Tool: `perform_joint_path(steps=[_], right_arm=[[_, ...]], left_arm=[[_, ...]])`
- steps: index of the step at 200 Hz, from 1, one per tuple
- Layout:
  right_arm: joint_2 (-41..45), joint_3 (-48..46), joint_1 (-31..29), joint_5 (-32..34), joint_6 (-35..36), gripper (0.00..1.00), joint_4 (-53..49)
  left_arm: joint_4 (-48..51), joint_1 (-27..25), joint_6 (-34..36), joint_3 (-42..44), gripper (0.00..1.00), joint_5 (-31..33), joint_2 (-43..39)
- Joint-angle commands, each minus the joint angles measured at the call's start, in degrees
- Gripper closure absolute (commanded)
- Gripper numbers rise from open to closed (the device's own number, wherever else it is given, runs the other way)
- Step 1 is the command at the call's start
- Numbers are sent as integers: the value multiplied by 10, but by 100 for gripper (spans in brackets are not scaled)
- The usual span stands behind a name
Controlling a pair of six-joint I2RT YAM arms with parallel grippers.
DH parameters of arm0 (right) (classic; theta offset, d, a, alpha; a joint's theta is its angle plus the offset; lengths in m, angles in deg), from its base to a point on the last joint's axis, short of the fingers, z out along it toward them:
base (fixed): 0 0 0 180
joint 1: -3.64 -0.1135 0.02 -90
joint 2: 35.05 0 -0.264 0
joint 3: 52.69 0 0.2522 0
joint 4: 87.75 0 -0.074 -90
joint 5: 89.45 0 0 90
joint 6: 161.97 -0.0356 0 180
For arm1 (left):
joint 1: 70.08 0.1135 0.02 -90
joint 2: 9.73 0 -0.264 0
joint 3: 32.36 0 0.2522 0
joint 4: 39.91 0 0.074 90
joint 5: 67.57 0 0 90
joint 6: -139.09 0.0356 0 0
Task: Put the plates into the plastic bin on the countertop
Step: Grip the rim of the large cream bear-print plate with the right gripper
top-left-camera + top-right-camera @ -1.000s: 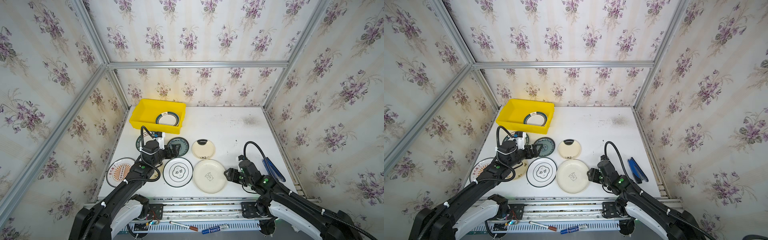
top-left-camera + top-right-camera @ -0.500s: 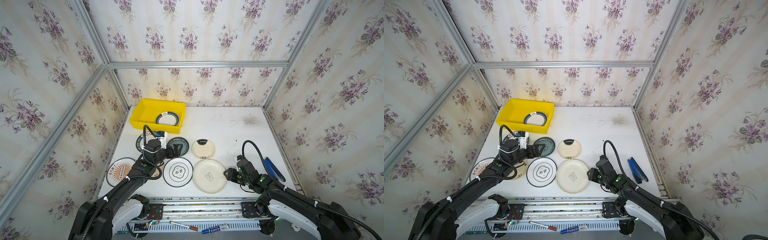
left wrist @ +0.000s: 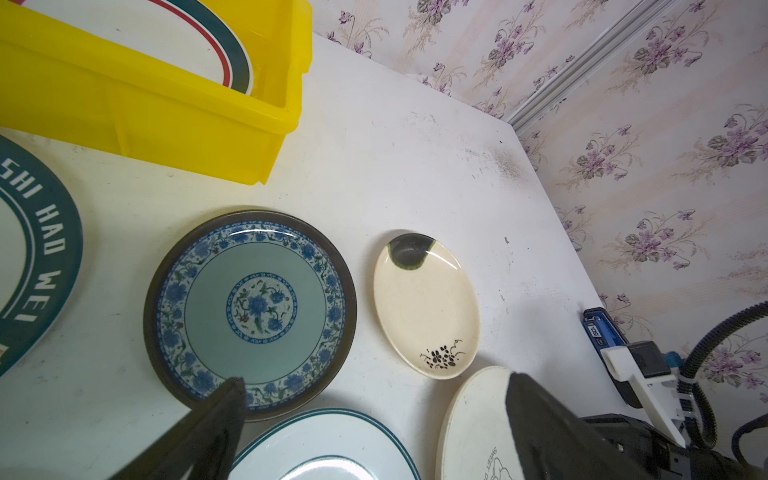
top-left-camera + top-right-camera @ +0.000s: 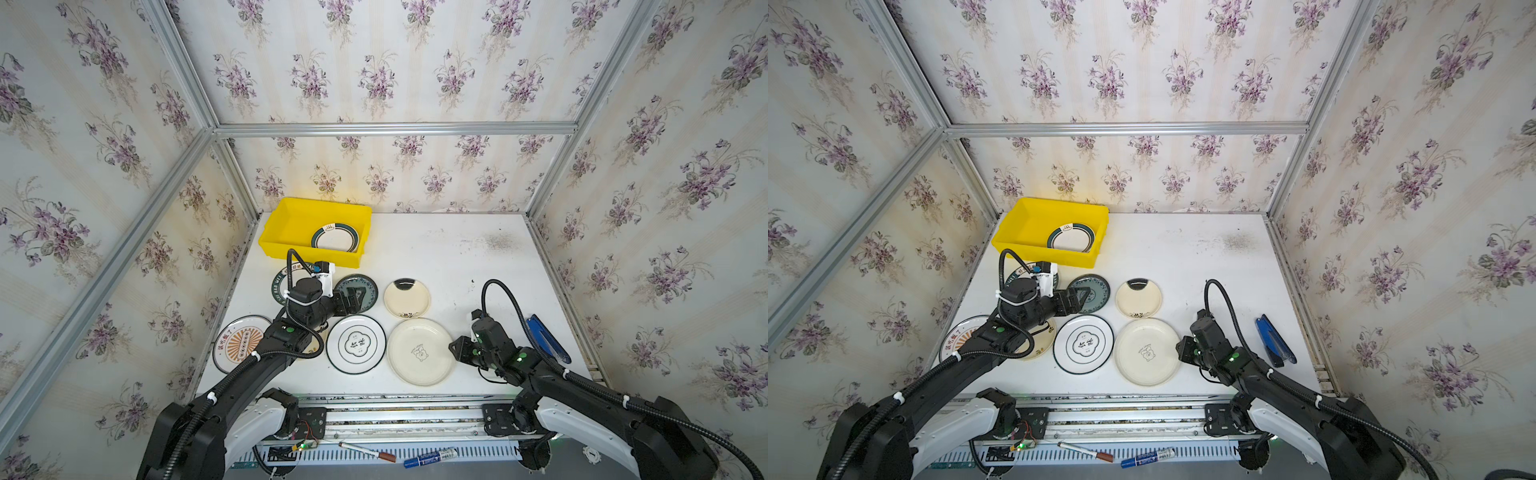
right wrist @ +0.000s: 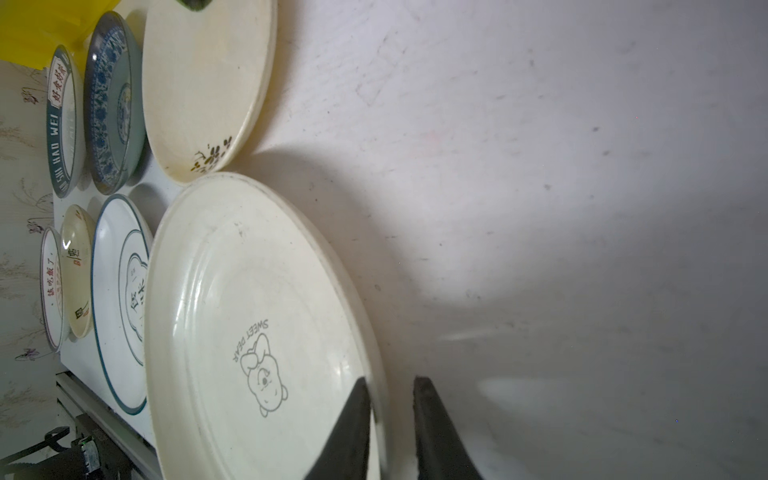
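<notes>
My right gripper [image 5: 390,380] is at the right edge of the big cream plate [image 5: 257,332], printed SWEET DEAR over a cartoon figure, on the near middle of the countertop [image 4: 457,257]. Its jaws stand narrow, one finger over the plate and one outside the rim. I cannot tell whether they actually pinch it.

My left gripper [image 3: 374,378] is spread wide above the near edge of the teal floral plate [image 3: 249,307], holding nothing. Left of that plate lies a green-banded plate [image 3: 41,249] lettered SHI HAO WEI. To its right is a small cream plate [image 3: 424,303] with a dark blot and a black sprig.

The yellow plastic bin [image 4: 286,249] stands far left and holds one green-rimmed plate [image 4: 334,237]. A white plate [image 4: 356,344] with Chinese characters lies just left of the big cream plate. The orange sunburst plate [image 4: 239,343] is near left.
</notes>
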Motion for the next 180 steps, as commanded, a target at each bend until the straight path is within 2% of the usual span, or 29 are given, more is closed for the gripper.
perform_joint_path(steps=[1, 63, 128, 171, 180], right_arm=[[16, 1, 0, 10, -5, 81, 1], [67, -6, 0, 19, 1, 80, -20], [8, 6, 0, -10, 14, 79, 2], [-35, 9, 0, -13, 10, 85, 23], [-36, 8, 0, -12, 6, 90, 26]], left_arm=[[-11, 0, -2, -6, 0, -22, 1], [-11, -3, 2, -6, 0, -23, -1], [-12, -5, 0, -7, 0, -27, 4], [-12, -7, 3, -7, 0, -26, 1], [-11, -7, 2, -7, 0, -26, 1]])
